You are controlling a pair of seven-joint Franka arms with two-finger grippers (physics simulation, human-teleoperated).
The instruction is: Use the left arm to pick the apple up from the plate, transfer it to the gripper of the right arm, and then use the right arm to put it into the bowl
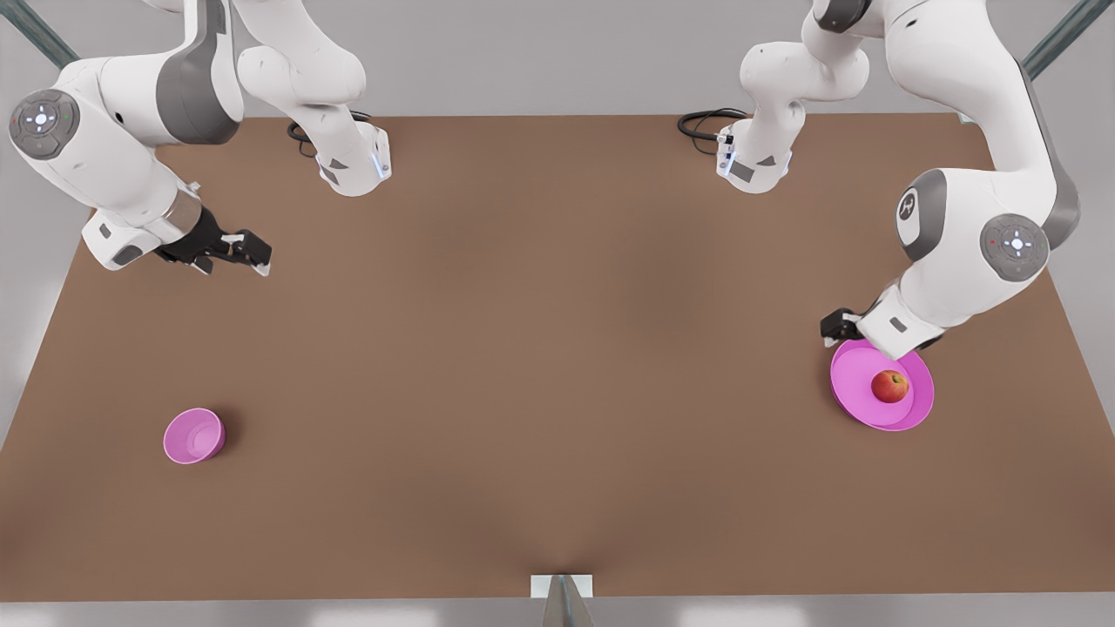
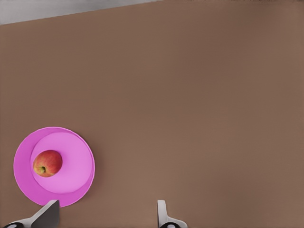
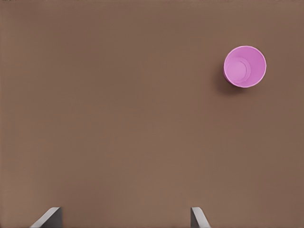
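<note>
The apple (image 1: 889,386), a small round red fruit with a yellow-orange patch, sits on the wide, shallow magenta-pink plate (image 1: 849,374) at the front view's right side of the brown table (image 1: 540,348). It lies near the plate's centre, and nothing touches it.

We match the arms by their wrist cameras. Our left wrist view looks down on the plate and apple, so the left gripper (image 1: 838,326) is the one at the front view's right, hovering high above the table, off to one side of the plate. Its fingers (image 2: 162,213) are spread wide and hold nothing. In that wrist view the apple (image 2: 47,163) lies off to one side of the gap between the fingertips, beyond one finger (image 2: 47,213) rather than between them. We judge that the coming move turns on this offset: the left gripper must shift sideways until the apple is centred, then descend. The apple is round, so no grasp axis matters.

Our right gripper (image 1: 239,252) waits well apart, at the front view's left, with its fingers (image 3: 198,216) also spread and empty. The small, deep magenta-pink bowl (image 1: 194,435) stands upright and empty on the table nearer that arm.
</note>
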